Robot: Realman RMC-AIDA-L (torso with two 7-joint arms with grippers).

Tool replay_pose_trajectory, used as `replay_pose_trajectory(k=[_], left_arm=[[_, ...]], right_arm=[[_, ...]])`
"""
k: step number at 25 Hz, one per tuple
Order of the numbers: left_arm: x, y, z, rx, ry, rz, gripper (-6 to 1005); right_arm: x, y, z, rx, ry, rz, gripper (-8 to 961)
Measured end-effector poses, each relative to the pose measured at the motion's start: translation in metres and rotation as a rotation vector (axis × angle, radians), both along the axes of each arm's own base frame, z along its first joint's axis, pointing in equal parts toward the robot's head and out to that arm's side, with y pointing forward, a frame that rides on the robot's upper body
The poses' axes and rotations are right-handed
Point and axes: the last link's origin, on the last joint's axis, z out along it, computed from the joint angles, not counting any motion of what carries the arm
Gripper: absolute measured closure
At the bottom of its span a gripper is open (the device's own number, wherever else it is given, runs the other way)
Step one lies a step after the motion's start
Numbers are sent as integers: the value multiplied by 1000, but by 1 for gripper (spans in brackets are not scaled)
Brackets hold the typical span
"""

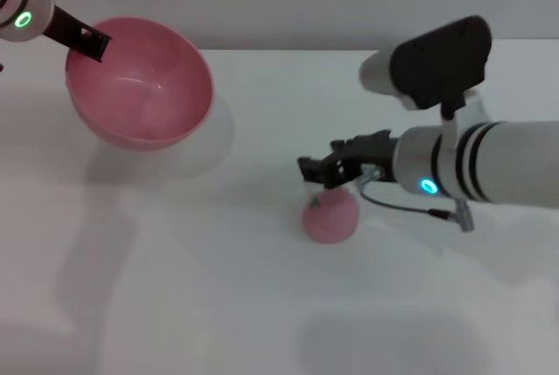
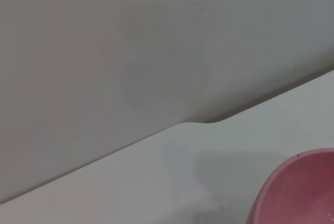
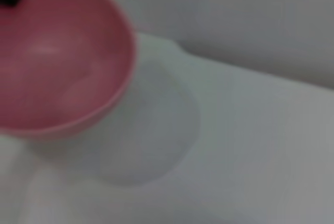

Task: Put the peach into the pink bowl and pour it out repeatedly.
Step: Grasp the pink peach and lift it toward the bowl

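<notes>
Peach point(image 1: 331, 215) sits on the white tabletop point(image 1: 262, 305), with the right pincer point(image 1: 325, 174) spread open just above it, while the left pincer point(image 1: 87, 41) is clenched on the rim of the pink bowl point(image 1: 140, 82), held tipped well apart. Being round, the peach may roll away if a finger bumps it. Only the head view shows the peach; both wrist views show just the bowl.

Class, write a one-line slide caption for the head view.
Left gripper holds the tilted, empty pink bowl by its rim; right gripper hovers over the peach.
</notes>
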Motion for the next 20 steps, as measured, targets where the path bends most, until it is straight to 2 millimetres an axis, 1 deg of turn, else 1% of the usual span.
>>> replay_pose_trajectory(k=[3,10,20], left_arm=[[0,1,-1,-1,1,-3,951],[1,4,-3,-5,8,-10,951],[6,8,-4,-3,30,-18,951]], right_arm=[[3,-4,-6,-14,3,-19,409],[14,-5,-11,-23,-10,-60,432],[19,-9,-22,-42,-18,-70,465]])
